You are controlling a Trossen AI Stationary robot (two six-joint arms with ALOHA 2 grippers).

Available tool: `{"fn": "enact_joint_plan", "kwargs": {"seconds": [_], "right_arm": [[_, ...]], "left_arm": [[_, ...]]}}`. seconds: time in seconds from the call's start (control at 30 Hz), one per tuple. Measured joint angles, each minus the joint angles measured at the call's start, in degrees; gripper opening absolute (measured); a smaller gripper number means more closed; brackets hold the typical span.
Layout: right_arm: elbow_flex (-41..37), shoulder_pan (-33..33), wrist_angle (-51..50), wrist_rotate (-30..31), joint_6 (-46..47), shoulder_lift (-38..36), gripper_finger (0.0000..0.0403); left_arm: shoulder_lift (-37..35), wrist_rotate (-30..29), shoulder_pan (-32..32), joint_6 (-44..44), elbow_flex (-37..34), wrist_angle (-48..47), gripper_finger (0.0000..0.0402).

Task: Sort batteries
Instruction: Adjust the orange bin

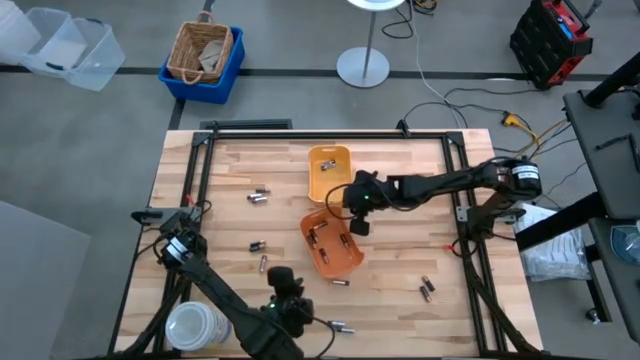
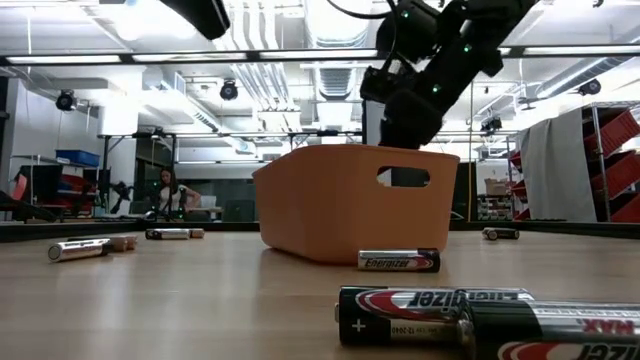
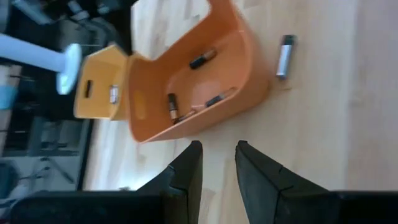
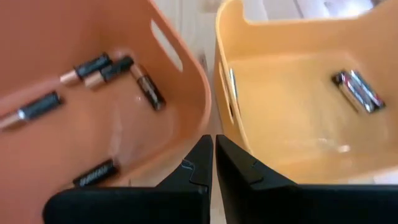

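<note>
An orange tray [image 1: 332,242] lies at the table's middle with several batteries [image 4: 104,67] in it. Just beyond it is a yellow-orange tray [image 1: 328,170] holding two batteries [image 4: 357,88]. Loose batteries lie on the wood: a pair [image 1: 258,196] at the far left, one [image 1: 339,283] just in front of the orange tray, and two [image 1: 427,289] at the near right. My right gripper [image 4: 213,152] hovers shut and empty above the orange tray's right rim, near the gap between the trays. My left gripper [image 3: 217,158] stands open and empty near the front edge, pointing toward the orange tray [image 3: 199,81].
A white plastic tub stands at the front left corner. A battery [image 1: 343,326] lies by the left arm near the front edge, and others [image 1: 260,254] lie left of the orange tray. Black frame rails [image 1: 330,133] border the table.
</note>
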Motion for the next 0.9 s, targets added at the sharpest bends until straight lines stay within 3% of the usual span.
{"fn": "enact_joint_plan", "kwargs": {"seconds": [0.13,0.5,0.8,0.9], "right_arm": [[0.2,0.0,-5.8,0.0,0.8,-2.9,0.0012],[-0.5,2.3,-16.1,0.4,4.2,-14.9,0.0012],[-0.8,5.5,-16.8,0.4,4.6,-20.4,0.0012],[-1.2,6.1,-16.9,0.4,4.9,-20.8,0.0012]], "left_arm": [[0.0,-3.5,0.4,-1.7,-4.0,-0.1,0.0077],[-2.3,-5.5,4.7,-7.1,-17.5,1.9,0.0077],[-4.5,-5.5,9.8,1.0,-26.0,12.7,0.0072],[-7.9,-3.7,9.8,2.3,-28.1,15.3,0.0039]]}}
